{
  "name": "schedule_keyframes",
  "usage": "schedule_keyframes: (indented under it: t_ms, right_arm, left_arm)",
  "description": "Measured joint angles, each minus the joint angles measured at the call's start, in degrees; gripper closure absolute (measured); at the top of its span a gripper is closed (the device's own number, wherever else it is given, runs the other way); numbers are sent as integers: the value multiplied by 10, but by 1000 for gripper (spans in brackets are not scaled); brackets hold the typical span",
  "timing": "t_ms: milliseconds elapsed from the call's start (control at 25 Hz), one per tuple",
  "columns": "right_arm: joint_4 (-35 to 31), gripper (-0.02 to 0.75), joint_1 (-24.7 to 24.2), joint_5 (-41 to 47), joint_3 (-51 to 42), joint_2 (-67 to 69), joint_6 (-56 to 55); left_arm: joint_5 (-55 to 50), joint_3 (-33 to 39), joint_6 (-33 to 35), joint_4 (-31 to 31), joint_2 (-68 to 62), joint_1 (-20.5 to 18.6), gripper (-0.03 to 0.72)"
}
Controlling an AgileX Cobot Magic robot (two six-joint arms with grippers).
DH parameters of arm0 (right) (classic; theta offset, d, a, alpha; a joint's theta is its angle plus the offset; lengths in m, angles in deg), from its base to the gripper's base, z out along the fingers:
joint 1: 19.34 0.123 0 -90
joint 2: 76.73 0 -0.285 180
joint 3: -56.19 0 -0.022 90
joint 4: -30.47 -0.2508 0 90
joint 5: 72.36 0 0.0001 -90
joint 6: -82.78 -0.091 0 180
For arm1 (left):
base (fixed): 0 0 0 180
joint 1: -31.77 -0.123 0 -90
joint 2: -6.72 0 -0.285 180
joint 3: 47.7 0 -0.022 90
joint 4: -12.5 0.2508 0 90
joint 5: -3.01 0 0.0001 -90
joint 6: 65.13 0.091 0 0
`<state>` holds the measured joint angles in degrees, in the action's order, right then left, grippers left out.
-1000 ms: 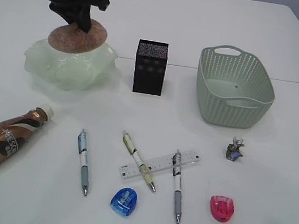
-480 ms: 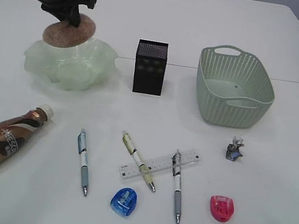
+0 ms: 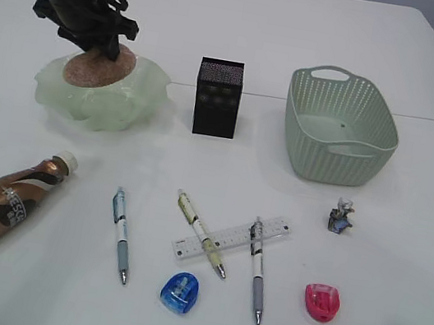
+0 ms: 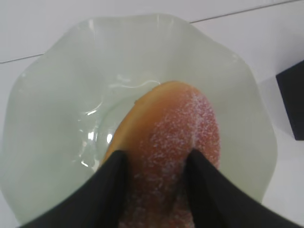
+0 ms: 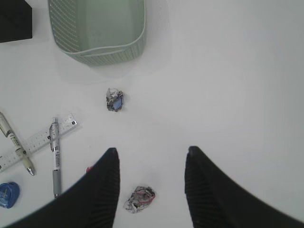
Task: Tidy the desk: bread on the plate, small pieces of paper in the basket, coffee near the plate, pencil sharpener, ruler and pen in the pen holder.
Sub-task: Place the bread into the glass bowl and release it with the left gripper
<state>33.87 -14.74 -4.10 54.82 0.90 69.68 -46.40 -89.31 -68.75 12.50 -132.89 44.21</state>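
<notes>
Bread [image 4: 173, 137] golden-brown, white sugar speckle; plate [image 4: 57, 118] pale translucent green. My end effector fingers [image 4: 107, 194] black. Basket [image 3: 339, 129] grey-green, perforated weave. Pen holder [image 3: 217, 97] black mesh. Counter [image 3: 432, 73] plain white.

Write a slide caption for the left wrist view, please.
Left hand straddles the sugar-topped bread in the ruffled green plate.

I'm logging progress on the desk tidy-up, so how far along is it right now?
Far from done: the bread sits in the plate, with the left tool around it. Left: the coffee lies far from the plate; three pens, the ruler and two sharpeners are on the desk, not in the pen holder; both paper wads are outside the basket.
</notes>
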Motion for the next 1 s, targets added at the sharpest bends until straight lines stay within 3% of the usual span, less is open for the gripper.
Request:
schedule_keyframes:
  t_ms: [200,320,1000]
  right_arm:
    - [0,374,0,0,0,0,0]
    - [0,374,0,0,0,0,0]
    - [0,374,0,-5,0,0,0]
  left_arm:
    - [30,0,0,0,-4,-1,229]
    - [37,0,0,0,-7,-1,162]
    - [0,0,0,0,-8,-1,139]
